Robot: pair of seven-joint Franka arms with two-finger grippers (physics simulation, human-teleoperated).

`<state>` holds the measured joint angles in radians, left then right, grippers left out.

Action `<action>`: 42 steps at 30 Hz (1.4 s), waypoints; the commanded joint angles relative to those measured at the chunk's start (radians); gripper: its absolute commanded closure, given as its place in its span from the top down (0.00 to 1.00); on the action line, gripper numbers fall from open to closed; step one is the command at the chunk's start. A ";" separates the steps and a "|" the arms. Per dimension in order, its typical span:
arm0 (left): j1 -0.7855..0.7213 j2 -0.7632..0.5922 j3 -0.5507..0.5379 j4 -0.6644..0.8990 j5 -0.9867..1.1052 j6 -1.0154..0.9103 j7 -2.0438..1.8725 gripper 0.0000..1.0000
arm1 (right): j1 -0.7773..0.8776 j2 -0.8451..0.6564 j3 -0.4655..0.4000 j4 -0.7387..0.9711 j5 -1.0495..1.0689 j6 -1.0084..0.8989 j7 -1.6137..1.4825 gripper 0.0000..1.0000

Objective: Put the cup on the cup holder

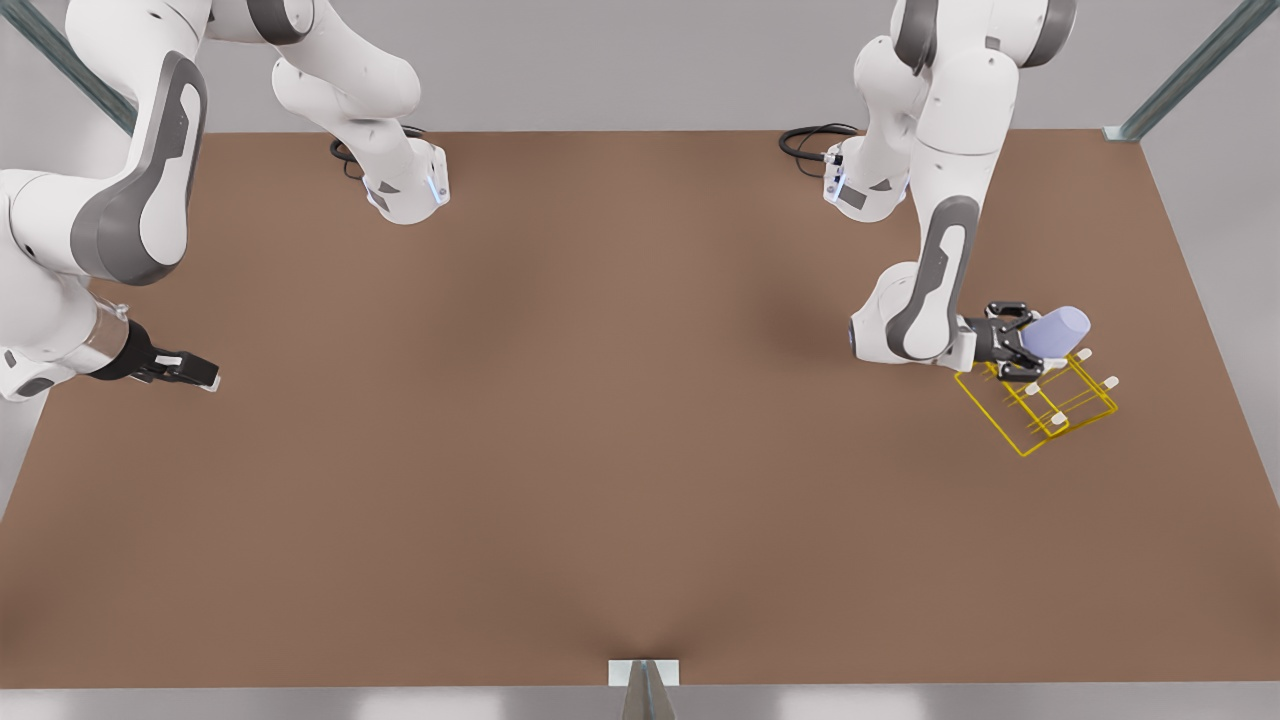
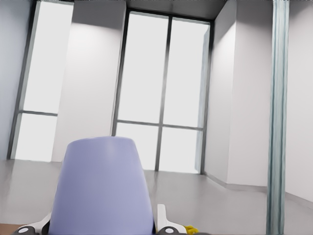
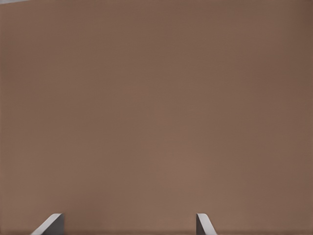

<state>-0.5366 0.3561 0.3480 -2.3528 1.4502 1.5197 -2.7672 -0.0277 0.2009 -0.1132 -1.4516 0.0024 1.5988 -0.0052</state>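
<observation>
The left gripper (image 1: 1025,345) is on the front view's right side of the brown table (image 1: 600,420), and its fingers are closed on the cup (image 1: 1058,328), a plain lavender-blue tumbler. The cup is held lying almost sideways above the table, with its wide part at the gripper and its narrower end pointing toward the table's right edge as the front view shows it. In the left wrist view the cup (image 2: 100,188) stands between the two fingertips (image 2: 164,218), and behind it there are tall windows and a grey wall. Directly under the gripper and the cup is the cup holder (image 1: 1040,405), a thin yellow wire rack with a rectangular frame and several prongs with white caps; it rests on the table near that same right edge, about halfway between the far and the near edge. The cup is over the far part of the rack, but it cannot be told from these pictures if it touches a prong. A small yellow bit of the rack (image 2: 190,229) shows beside one fingertip in the left wrist view. The right gripper (image 1: 190,372) waits near the opposite edge of the table, above the bare surface, well apart from the cup and the rack. Its fingers are spread apart and hold nothing; the right wrist view shows two fingertips (image 3: 205,225) with the brown table (image 3: 156,107) between them
</observation>
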 commanded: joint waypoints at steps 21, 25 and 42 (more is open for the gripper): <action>-0.077 0.110 -0.006 0.001 -0.047 -0.155 -0.117 0.80 | 0.000 0.005 0.000 0.000 0.002 0.001 0.002 1.00; -0.083 0.138 -0.015 0.006 -0.062 -0.147 -0.129 0.80 | 0.000 0.006 0.000 0.000 0.002 0.001 0.001 1.00; -0.083 0.213 -0.067 0.047 -0.129 -0.145 -0.155 0.80 | 0.000 0.005 0.001 0.037 0.001 -0.005 0.004 1.00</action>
<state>-0.6199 0.5642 0.2823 -2.3083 1.3300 1.3766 -2.8896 -0.0286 0.2099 -0.1121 -1.4145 0.0039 1.5987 -0.0039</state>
